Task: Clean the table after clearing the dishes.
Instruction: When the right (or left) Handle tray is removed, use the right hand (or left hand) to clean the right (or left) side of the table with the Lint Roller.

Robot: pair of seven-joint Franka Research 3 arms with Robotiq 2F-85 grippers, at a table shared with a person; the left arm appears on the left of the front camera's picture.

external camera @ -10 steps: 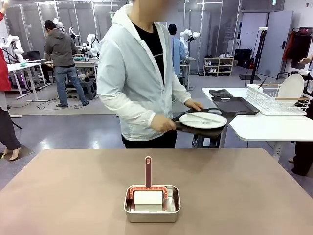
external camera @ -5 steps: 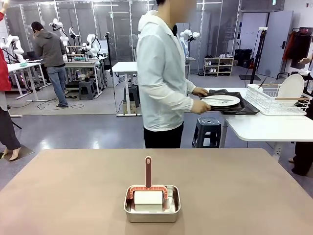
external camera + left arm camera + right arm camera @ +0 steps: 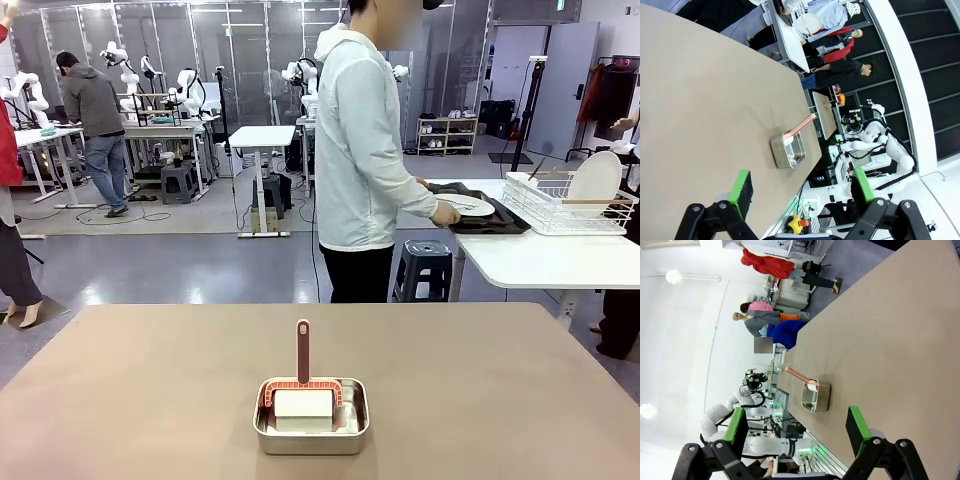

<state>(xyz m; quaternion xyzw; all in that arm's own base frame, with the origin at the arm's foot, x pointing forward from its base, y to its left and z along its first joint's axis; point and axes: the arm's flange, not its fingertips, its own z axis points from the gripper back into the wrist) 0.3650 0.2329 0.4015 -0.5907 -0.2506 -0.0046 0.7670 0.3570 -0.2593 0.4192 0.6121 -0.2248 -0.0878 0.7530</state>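
The beige-brown table (image 3: 150, 380) carries a steel pan (image 3: 311, 430) near its front middle. In the pan lies a white pad with a red-brown handle (image 3: 303, 352) pointing away from me. Of the dishes, one white plate (image 3: 466, 204) rests on a dark tray (image 3: 495, 222) on the white side table, with the person's hands (image 3: 446, 213) on it. My left gripper (image 3: 802, 187) hangs open above the table (image 3: 700, 100), short of the pan (image 3: 787, 152). Likewise open, my right gripper (image 3: 796, 425) hovers over the table (image 3: 880, 340), the pan (image 3: 816, 396) ahead of it.
The person (image 3: 365, 150) stands beyond the far edge, turned toward the white side table (image 3: 540, 262). A wire rack (image 3: 565, 205) holding a plate stands there. A stool (image 3: 425, 268) sits below it. Other people work at benches far behind.
The person has turned away from my table and carried the tray with the plate over to the white side table. The pan and both grippers have not moved.
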